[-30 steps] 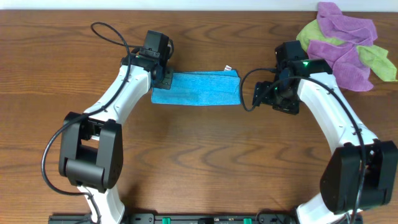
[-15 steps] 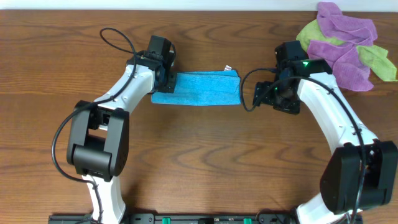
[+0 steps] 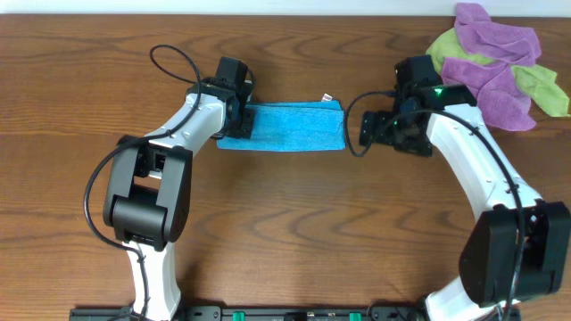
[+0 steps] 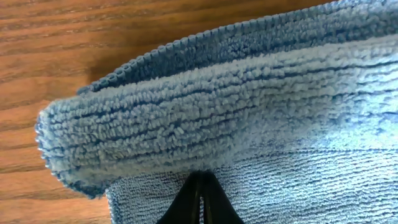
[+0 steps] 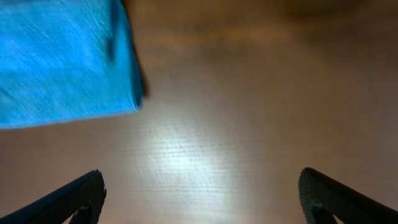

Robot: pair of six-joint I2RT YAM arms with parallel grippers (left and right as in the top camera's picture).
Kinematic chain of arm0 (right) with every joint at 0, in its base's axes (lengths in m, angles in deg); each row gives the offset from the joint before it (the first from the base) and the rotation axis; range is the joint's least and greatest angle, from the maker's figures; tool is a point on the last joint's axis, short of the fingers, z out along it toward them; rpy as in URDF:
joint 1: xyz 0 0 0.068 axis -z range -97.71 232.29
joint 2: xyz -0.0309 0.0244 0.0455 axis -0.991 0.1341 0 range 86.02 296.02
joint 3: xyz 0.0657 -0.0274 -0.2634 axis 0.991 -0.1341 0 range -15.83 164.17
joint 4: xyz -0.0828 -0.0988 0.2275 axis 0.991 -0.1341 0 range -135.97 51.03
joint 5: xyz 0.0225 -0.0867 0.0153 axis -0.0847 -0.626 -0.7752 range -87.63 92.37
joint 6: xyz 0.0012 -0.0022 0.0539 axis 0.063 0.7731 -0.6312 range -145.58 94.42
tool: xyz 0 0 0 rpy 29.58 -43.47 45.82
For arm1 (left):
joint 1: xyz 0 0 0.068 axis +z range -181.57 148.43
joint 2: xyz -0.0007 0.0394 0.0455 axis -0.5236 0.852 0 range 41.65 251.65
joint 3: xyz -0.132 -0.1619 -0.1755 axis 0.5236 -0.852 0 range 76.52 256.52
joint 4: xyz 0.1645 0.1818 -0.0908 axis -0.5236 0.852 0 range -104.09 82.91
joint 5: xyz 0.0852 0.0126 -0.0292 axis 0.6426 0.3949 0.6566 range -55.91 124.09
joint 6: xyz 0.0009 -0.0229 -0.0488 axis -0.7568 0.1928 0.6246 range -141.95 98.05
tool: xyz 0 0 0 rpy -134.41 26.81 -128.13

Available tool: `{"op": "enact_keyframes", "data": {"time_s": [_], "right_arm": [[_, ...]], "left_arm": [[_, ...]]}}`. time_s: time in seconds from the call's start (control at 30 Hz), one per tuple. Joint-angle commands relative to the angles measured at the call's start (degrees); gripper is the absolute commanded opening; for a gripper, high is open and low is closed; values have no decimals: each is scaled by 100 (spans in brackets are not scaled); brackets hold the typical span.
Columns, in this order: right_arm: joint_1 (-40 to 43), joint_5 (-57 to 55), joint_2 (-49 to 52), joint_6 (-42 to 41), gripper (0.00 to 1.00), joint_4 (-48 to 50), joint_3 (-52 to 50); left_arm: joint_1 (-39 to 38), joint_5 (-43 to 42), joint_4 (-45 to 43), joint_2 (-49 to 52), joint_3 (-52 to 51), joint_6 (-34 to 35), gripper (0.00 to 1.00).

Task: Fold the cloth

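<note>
The cloth (image 3: 290,127) is sky blue and lies folded into a long strip at the table's far middle, with a small white tag (image 3: 326,97) at its far right corner. My left gripper (image 3: 239,120) sits at the strip's left end. In the left wrist view it (image 4: 200,186) is shut, its tips pinched into the cloth (image 4: 249,93) where a thick roll of it rises just ahead. My right gripper (image 3: 370,129) hovers just right of the strip's right end. It (image 5: 200,177) is wide open over bare wood, with the cloth's corner (image 5: 62,56) at upper left.
A heap of purple and lime-green cloths (image 3: 495,58) lies at the far right corner, behind the right arm. The table's far edge (image 3: 285,15) runs well behind the strip. Both arms reach in from the near side.
My left arm has swung its elbow rightward, nudging the gripper a little to the right at the cloth's left end. The right gripper's jaws have opened wider and it has shifted slightly.
</note>
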Motion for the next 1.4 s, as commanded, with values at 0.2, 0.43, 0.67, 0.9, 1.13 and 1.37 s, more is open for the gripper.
{"op": "enact_keyframes", "data": {"time_s": [0.2,0.43,0.67,0.9,1.13,1.37], "right_arm": [[667,2037,-101,330,99,1578,-1132],[927,3049,-48,293,99,2623,-1923],[730,3738,638,-332,99,3606,-2000],[682,3956,1167,-686,99,4113,-2000],[612,4291,1823,-1204,99,4638,-2000],[269,4328,2428,-1582,98,5134,-2000]], "left_arm": [[98,-358,63,72,52,-262,6],[297,-968,63,72,52,-280,6],[374,-1097,63,72,52,-302,6],[374,-1097,61,72,52,-302,6],[374,-1097,57,72,52,-302,6],[374,-1097,59,72,52,-302,6]]}}
